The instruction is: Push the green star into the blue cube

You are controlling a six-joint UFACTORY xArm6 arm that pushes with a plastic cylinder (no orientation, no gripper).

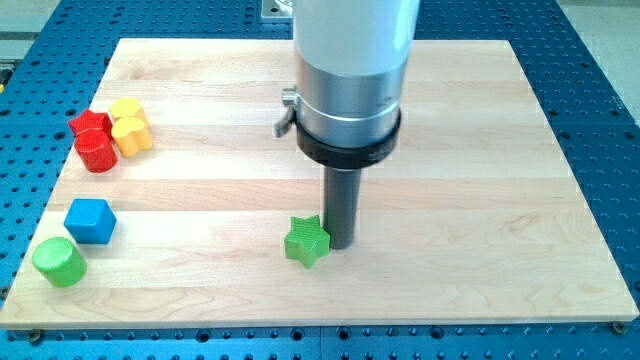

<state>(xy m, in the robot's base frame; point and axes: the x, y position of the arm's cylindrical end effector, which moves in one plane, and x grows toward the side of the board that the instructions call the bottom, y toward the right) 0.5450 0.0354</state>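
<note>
The green star [306,242] lies on the wooden board a little below the view's middle. My tip [340,246] stands right against the star's right side, touching or almost touching it. The blue cube [90,220] sits far off at the view's left, level with the star or slightly above it. The board between the star and the cube is bare wood.
A green cylinder [58,262] stands just below and left of the blue cube. A red star [90,124], a red cylinder [97,153] and two yellow blocks [130,127] cluster at the upper left. The board's bottom edge [320,324] runs close below the star.
</note>
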